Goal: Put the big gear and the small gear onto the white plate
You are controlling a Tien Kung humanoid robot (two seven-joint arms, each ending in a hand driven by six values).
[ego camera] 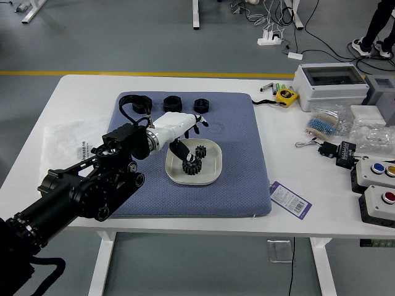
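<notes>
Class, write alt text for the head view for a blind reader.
A robot's open left hand is over a white plate that holds a big dark gear and, just beyond it, a small gear. The plate sits on a blue mat on a white table, with three round black parts near the mat's far edge.

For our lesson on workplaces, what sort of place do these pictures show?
Probably a robotics lab or test workshop: a robot hand over gears on a plate, push-button boxes, and cables on the floor.
</notes>
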